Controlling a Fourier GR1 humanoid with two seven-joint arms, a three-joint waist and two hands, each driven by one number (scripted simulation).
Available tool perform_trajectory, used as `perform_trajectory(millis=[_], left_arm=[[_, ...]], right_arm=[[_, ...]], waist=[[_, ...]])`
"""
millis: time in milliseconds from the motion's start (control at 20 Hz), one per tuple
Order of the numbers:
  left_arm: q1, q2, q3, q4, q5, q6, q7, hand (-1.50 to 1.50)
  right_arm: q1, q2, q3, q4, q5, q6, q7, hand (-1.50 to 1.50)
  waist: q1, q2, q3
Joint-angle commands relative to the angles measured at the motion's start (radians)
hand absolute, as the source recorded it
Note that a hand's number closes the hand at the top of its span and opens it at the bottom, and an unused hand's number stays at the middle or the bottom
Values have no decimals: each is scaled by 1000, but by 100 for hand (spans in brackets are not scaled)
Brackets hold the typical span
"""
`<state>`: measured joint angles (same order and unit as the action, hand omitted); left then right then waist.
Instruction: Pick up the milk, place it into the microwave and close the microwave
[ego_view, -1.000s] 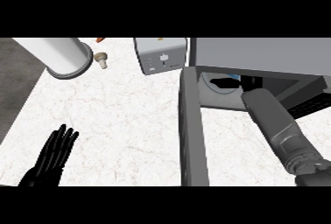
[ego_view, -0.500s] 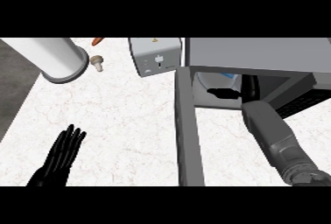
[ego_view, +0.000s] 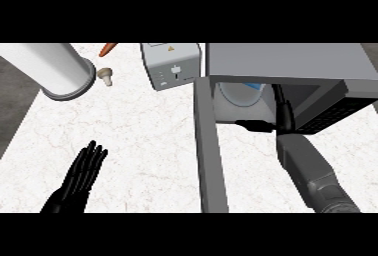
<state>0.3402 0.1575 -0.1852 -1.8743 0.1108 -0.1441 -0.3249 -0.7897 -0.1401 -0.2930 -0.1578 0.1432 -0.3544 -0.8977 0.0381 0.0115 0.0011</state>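
Observation:
The milk, a white carton with a blue patch, stands inside the grey microwave at the upper right. The microwave door is swung open toward me and shows edge-on as a tall grey strip. My right hand reaches into the cavity just right of the milk. Its fingers are straight along the carton's right side and its thumb sticks out below the carton. My left hand rests open on the white counter at the lower left, fingers up.
A toaster stands just left of the microwave. A large white cylinder sits at the upper left, with a mushroom and a carrot beside it. The microwave's dark control panel is to the right of my right forearm.
My right hand has drawn back toward the microwave's opening, leaving the milk inside, and its fingers have straightened beside the carton. The left hand has drifted right over the counter.

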Motion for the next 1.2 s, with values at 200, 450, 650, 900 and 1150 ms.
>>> perform_trajectory(millis=[200, 450, 650, 900, 1150], left_arm=[[-58, -31, -1, 68, -31, 23, 8, -150], [-53, -25, -11, -30, -13, 17, 88, -150], [20, -37, -96, -43, -3, -32, 72, -150], [-45, 26, -58, 32, -45, -64, 93, 150], [-108, 27, -124, 99, -157, -60, 110, 150]], right_arm=[[184, 10, 1, -26, -26, 192, -146, -150], [271, 8, -2, -98, -65, 336, -186, -150], [308, -14, -11, -156, -111, 493, -150, -150], [469, 65, 34, -329, -130, 519, -180, -150], [573, 15, 52, -546, -183, 600, -70, -150]], waist=[[-30, -7, 0], [-43, -14, -1], [-52, -20, -2], [-62, -21, -3], [-66, -20, -3]])
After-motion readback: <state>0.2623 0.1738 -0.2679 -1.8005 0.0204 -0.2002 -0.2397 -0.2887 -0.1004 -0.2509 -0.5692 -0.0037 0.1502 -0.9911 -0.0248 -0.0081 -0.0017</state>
